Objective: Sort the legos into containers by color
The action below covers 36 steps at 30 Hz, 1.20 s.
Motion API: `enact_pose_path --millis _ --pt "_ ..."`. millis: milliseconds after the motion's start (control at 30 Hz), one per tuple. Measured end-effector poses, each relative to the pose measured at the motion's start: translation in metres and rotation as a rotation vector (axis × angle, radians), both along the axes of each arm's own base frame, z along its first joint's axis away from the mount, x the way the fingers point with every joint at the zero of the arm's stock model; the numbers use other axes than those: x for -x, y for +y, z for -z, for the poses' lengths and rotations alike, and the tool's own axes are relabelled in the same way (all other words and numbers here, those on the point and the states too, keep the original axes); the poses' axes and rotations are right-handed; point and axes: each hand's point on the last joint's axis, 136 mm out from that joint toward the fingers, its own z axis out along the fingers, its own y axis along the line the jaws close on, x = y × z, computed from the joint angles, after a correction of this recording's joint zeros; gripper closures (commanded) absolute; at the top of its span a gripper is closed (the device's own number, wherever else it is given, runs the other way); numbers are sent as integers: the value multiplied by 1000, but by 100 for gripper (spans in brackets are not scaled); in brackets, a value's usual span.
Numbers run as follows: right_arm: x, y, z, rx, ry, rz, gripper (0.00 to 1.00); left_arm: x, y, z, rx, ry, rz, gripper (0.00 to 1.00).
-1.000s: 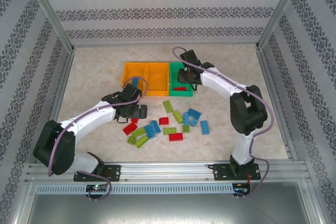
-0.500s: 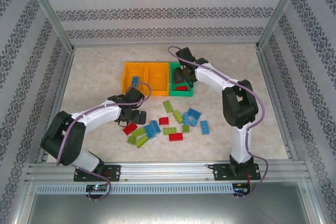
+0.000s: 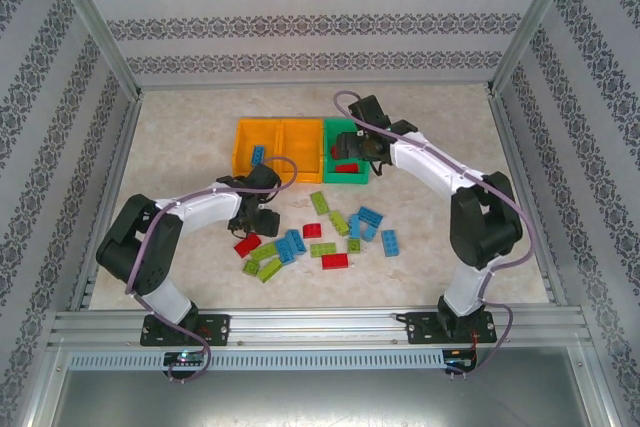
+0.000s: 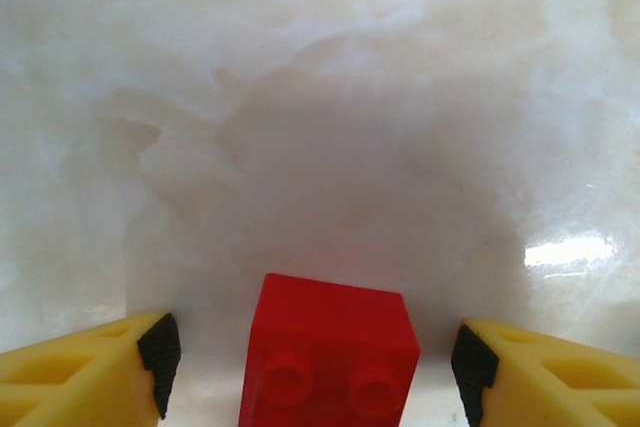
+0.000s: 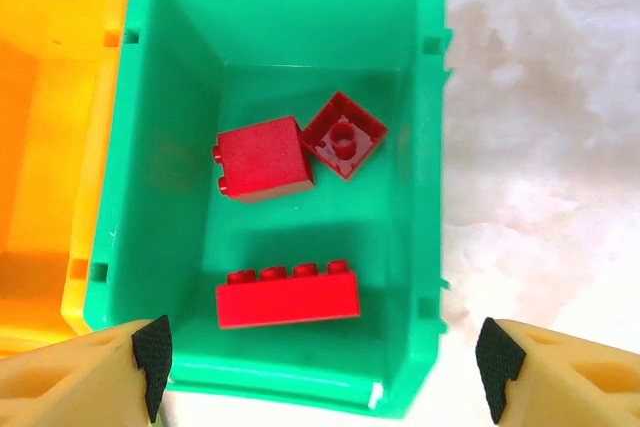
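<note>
From the top external view, the left gripper (image 3: 262,217) sits low over the table (image 3: 440,127) at the near-left edge of the loose legos (image 3: 312,231). Its jaws cannot be made out from here. The right gripper (image 3: 360,152) hangs over the green bin (image 3: 340,177), which stands at the right end of a row with the two orange bins (image 3: 300,147). A blue brick (image 3: 258,155) lies in the leftmost orange bin.

At the left wrist, the left gripper (image 4: 314,355) is spread wide, with a red brick (image 4: 330,352) lying between its fingertips (image 4: 158,347), studs towards the camera. Clear gaps show on both sides, so nothing is gripped yet. The brick looks slightly turned, though the close framing makes that uncertain. A good grasp likely means settling lower, squaring the wrist to the brick's flat sides and centring before squeezing, so the brick is not pushed aside.

At the right wrist, the right gripper (image 5: 324,367) is parted and empty above the green bin (image 5: 430,147), where three red bricks (image 5: 288,294) lie on the floor. Red evidently belongs there, so this arm should probably clear the bin before the left one delivers.
</note>
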Motion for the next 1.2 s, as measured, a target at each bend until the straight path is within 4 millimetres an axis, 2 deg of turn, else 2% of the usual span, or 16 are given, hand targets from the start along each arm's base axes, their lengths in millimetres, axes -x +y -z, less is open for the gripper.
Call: enact_pose_path --millis 100,333,433,567,700,833,967,1067,1200 --pt "7 -13 -2 -3 -7 26 17 -1 -2 0 7 7 5 42" --pt "25 -47 9 10 14 91 17 -5 -2 0 15 2 -8 62" --pt "32 -58 10 13 14 110 17 -7 -1 -1 18 0 -16 66" --pt "41 -69 10 12 6 128 17 -7 -2 -2 20 3 -20 66" --pt "56 -75 14 13 5 133 16 -17 -12 -8 57 -8 -20 66" --pt "72 -80 21 10 5 135 16 -41 -32 -33 133 -72 -9 66" --pt "88 -84 24 6 0 131 16 -73 -60 -73 245 -167 14 66" --pt "100 -79 26 -2 -4 113 16 -98 -85 -101 341 -223 39 66" --pt "113 -77 37 -6 14 114 16 -131 -118 -119 443 -253 67 66"
